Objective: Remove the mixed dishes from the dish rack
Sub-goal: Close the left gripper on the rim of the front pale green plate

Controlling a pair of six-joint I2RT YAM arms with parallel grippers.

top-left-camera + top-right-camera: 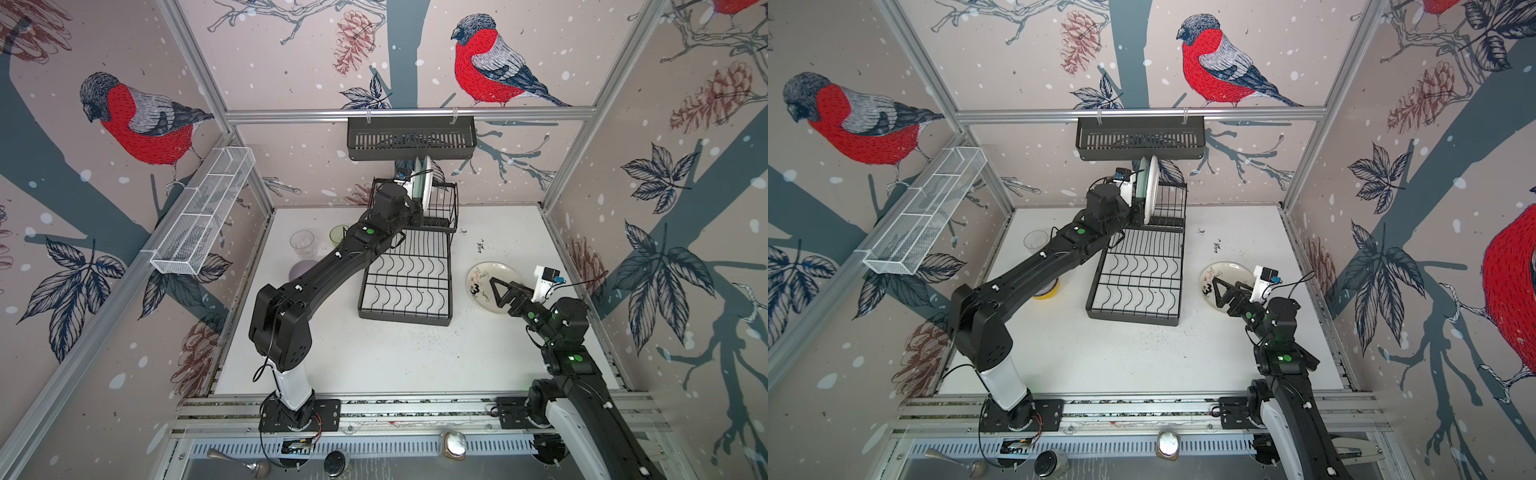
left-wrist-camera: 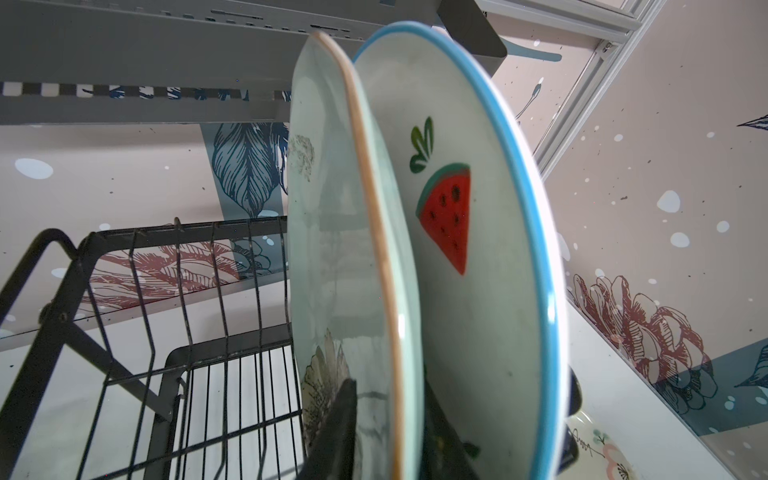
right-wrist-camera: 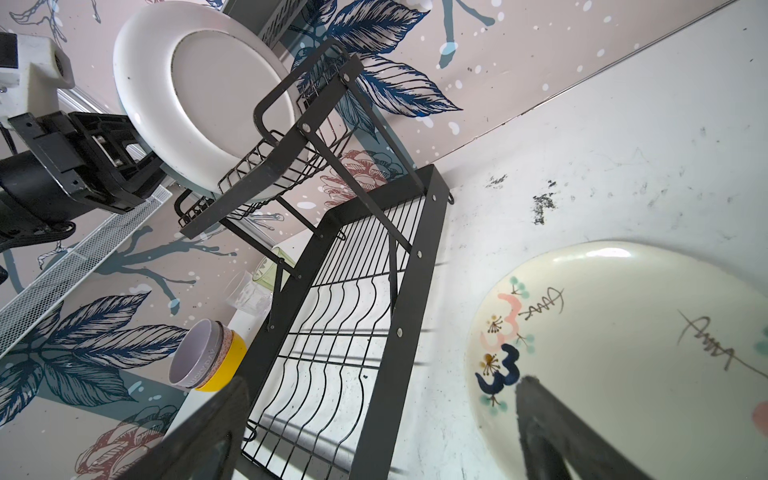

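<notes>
Both top views hang high above and in front of the dish rack (image 1: 405, 286). They face steeply down toward the far wall (image 1: 291, 75) and take in the whole table (image 1: 374, 361). The left wrist view sits right against the rack's upper tier, looking up along the mint plate (image 2: 332, 249) and watermelon-print plate (image 2: 469, 291). The right wrist view looks across the rack from low on its right. All 4 views share the rack.

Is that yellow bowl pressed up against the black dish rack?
Apart. In a top view, bare white table shows between the yellow bowl and the dish rack.
</notes>
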